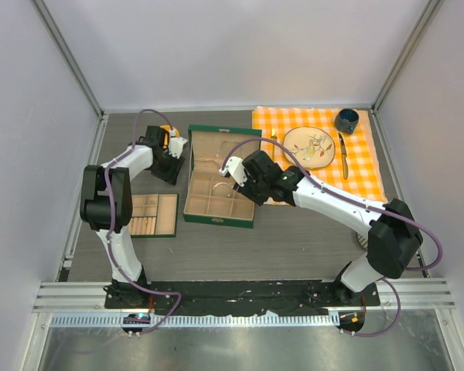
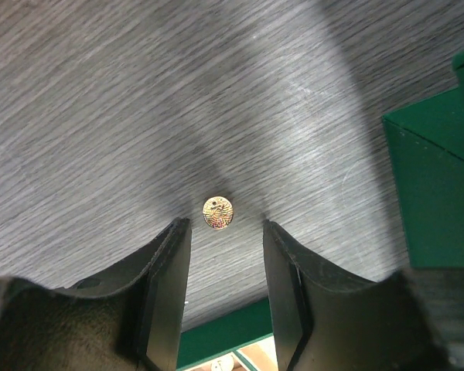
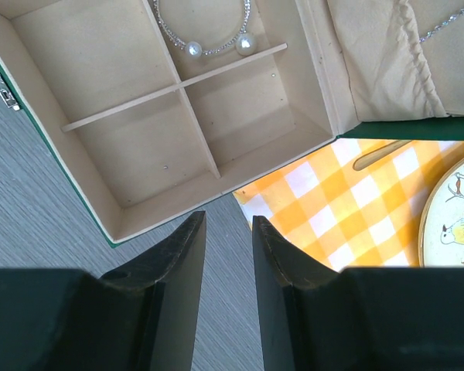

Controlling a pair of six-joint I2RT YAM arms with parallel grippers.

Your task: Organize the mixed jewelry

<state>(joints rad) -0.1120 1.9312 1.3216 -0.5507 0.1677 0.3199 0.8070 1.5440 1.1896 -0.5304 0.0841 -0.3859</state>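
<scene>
Two hands: left hand [image 2: 224, 226], right hand [image 3: 226, 219] — both spread, empty.
Charm [image 2: 217, 212]: flat disc, perhaps a pendant — a shallow pinch may skate over it.

Plain pale panels [image 1: 240, 46] are closing in a dark grey wood-grain table [image 1: 294, 247] at the back and both sides, with slim metal struts [image 1: 68, 58] running up along the corners. Soft, even light is falling across it all, and a ribbed aluminium rail [image 1: 240, 292] is lying along the table's near edge.
</scene>
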